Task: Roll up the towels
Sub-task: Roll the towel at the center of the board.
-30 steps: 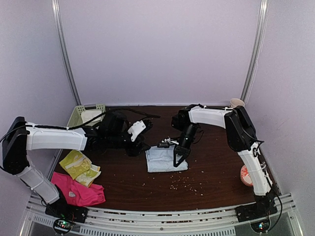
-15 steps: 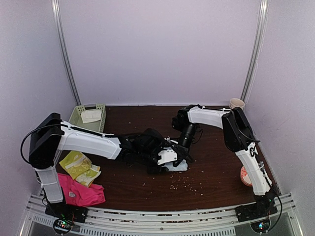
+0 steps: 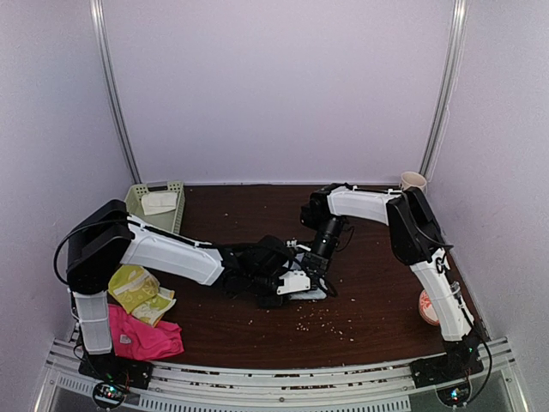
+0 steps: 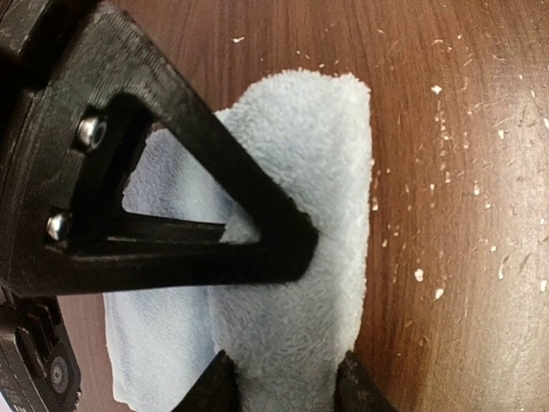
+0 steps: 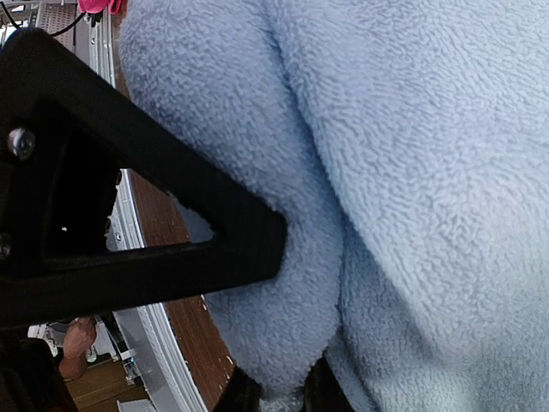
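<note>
**Slippage risk on blue towel**

It lies mid-way across the bench, one edge turned over into a thick fold, the rest flat. My left tool pinches that fold at one end. My right tool nips a ridge of the same cloth close by. The pile is soft and springy, so if either grip slackens, I judge the fold will flop open. Both tools are crowded together, so they may knock each other, or drag the cloth across the bench instead of rolling it. The pink towel and yellow-green towel lie at the left, not rolled.
</note>
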Action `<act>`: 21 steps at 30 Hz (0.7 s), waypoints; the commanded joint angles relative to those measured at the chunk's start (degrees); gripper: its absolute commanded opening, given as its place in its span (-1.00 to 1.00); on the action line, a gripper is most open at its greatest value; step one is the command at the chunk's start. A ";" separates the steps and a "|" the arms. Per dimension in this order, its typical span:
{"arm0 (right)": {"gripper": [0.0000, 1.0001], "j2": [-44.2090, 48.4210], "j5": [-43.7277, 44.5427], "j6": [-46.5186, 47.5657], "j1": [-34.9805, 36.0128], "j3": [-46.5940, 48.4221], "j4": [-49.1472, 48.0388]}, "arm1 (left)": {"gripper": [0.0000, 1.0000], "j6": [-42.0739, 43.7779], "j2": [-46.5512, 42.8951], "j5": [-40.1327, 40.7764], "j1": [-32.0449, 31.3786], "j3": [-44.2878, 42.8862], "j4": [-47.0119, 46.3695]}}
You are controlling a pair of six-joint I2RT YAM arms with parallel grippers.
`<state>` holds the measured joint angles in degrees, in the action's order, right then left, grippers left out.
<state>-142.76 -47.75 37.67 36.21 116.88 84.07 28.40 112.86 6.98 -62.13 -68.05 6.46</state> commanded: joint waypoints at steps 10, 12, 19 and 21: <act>0.16 11.98 8.77 4.41 -1.80 -6.99 -6.28 | -0.81 -3.15 1.97 -4.77 -0.41 -2.58 9.29; 0.17 15.60 8.79 3.95 -3.30 -6.50 -6.29 | -0.83 -5.33 1.55 -8.49 -0.15 -3.77 12.76; 0.14 25.81 7.45 1.59 -11.27 -5.37 -6.98 | -0.81 -9.23 5.56 -24.20 2.18 -12.44 23.55; 0.15 29.15 5.73 0.87 -13.91 -7.50 -8.97 | -0.81 -10.61 9.09 -27.65 3.63 -16.51 28.23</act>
<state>-119.61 -41.04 40.01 26.13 111.07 77.60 21.96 115.59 -8.29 -60.77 -78.35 22.65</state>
